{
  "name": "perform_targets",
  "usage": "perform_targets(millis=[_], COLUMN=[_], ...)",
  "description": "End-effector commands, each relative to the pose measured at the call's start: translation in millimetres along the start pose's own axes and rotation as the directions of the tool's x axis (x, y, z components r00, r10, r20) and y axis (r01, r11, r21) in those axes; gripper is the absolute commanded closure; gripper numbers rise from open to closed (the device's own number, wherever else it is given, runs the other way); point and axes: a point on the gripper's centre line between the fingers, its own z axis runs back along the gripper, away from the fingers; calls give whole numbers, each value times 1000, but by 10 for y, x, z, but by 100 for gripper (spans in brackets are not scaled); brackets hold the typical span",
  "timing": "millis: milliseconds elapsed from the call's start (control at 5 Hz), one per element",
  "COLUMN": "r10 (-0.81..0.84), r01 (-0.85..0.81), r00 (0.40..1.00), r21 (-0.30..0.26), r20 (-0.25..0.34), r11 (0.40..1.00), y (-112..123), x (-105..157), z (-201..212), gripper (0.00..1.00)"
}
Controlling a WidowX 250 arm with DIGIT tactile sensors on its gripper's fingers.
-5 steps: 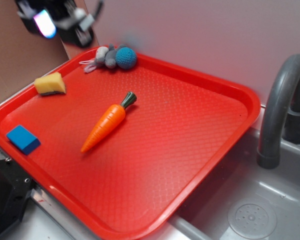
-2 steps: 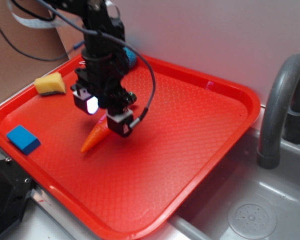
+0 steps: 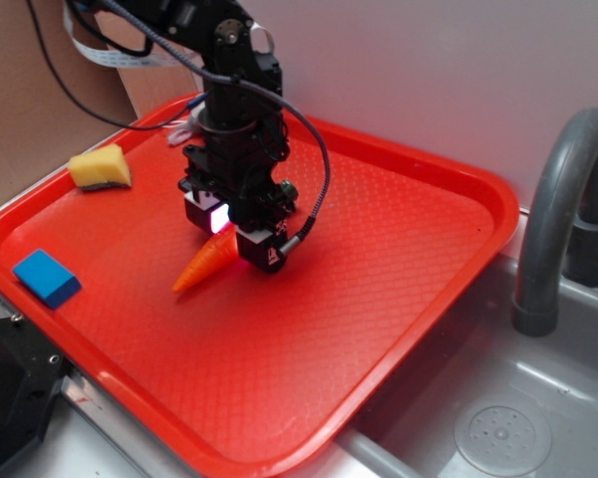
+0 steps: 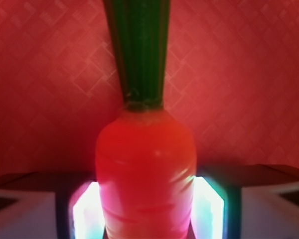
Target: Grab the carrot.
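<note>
Red tray beside a grey sink, with the gripper down over the carrot.

On the tray the carrot lies flat, its thick end between the two fingers, which sit against both sides. It looks light, hard and shiny, so it may slip; the fat, ridged part is the best place to squeeze. Also on the tray: a yellow sponge and a blue block, well apart.

The black arm reaches down from the upper left, and its hand points straight downward, with the two fingers closed on the carrot.
</note>
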Motion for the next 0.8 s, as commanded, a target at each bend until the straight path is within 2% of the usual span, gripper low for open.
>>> perform_targets(millis=[0, 200, 400, 600], r10=[34, 106, 145, 157], r01=[-19, -71, -92, -80], r00=[991, 984, 973, 958], r21=[-113, -231, -274, -302], r20=[131, 145, 179, 240], r11=[993, 970, 957, 950], y=[188, 444, 609, 760], x=[-248, -330, -436, -658], z=[628, 1078, 1536, 1987], gripper=[100, 100, 100, 100])
